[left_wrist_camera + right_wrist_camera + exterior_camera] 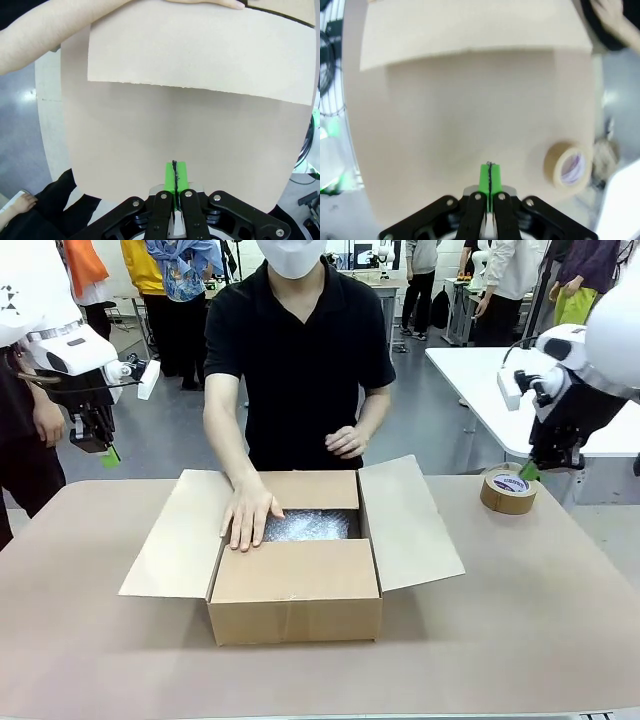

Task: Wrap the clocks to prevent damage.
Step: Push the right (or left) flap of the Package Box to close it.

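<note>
Left claw (pixel 174 172) and right claw (pixel 490 175) pressed together; bubble wrap (pixel 310 526) inside box (pixel 295 605), front view.

No legible text showing.
The tape roll (pixel 509 489) sitting on the desk (pixel 560 620) is carrying a core label with blue and red print, too small to read from the front and blurring out in the right wrist view (pixel 568 170).

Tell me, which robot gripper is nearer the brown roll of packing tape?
Right. The right gripper hangs high and to one side of the brown roll of packing tape; the left gripper hangs far off, past the open cardboard box.
</note>
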Robot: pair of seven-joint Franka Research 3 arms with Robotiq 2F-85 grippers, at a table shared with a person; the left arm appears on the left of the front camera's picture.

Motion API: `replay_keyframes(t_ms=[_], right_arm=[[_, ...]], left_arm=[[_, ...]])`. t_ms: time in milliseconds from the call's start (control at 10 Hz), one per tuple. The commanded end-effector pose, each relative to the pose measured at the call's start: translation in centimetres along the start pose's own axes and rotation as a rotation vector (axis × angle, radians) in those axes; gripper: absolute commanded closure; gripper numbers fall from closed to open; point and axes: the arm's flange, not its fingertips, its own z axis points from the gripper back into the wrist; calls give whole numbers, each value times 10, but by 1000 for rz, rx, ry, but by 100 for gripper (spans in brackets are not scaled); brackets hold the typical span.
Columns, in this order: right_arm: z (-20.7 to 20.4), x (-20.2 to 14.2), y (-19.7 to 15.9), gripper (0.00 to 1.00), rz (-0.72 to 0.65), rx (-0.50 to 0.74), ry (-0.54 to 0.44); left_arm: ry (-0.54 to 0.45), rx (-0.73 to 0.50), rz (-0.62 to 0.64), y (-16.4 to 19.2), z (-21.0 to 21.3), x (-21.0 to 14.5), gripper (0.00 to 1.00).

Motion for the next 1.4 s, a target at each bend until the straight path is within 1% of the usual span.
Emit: replay_keyframes(t_ms=[0,100,200,300,400,500,600,800,900,1000,1200,1300], right_arm=[[-46,-35,-9,99,26,88,-308],[-67,-45,-12,99,41,58,-382],[-91,-52,-13,99,26,84,-439],[-108,-52,-17,99,-3,122,-473],[-119,-51,-18,99,-9,136,-488],[-121,-47,-16,99,-5,147,-443],[-105,-50,3,99,-10,89,-477],[-105,-50,3,99,-10,89,-477],[-119,-47,-2,99,-19,125,-460],[-135,-43,-1,99,-53,126,-530],[-157,-31,0,99,-88,148,-590],[-165,-25,1,99,-107,148,-639]], left_arm=[[0,3,20,0,1,0,99],[0,3,20,0,1,0,99],[0,3,20,0,1,0,99],[0,3,20,0,1,0,99],[0,3,20,0,1,0,99],[0,3,20,0,1,0,99],[0,3,20,0,1,0,99],[0,3,20,0,1,0,99],[0,3,20,0,1,0,99],[0,3,20,0,1,0,99],[0,3,20,0,1,0,99],[0,3,20,0,1,0,99]])
